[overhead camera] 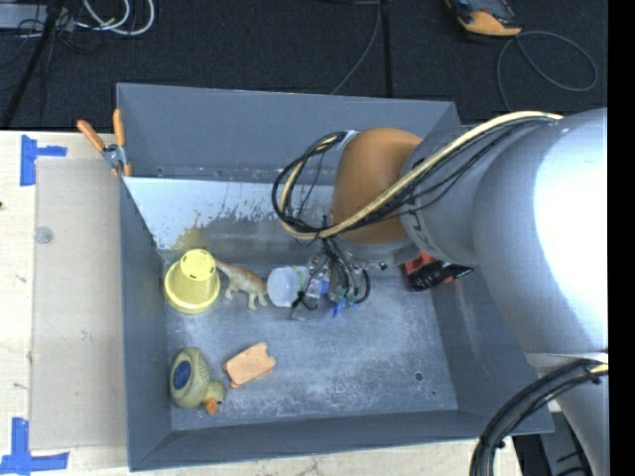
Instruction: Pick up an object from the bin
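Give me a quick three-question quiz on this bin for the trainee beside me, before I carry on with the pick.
1. True or false: the yellow cup lies to the view's left of the tan toy animal.
2. Which thing lies nearest the gripper? A: the orange slab. B: the pale round thing. C: the duck toy.
3. Fill in: the red-and-black thing lies on the view's ____ side of the gripper.

Key: 1 true; 2 B; 3 right.

Pale glare lights the far wall of the bin [198, 201]; the floor [248, 38] beyond lies dark.
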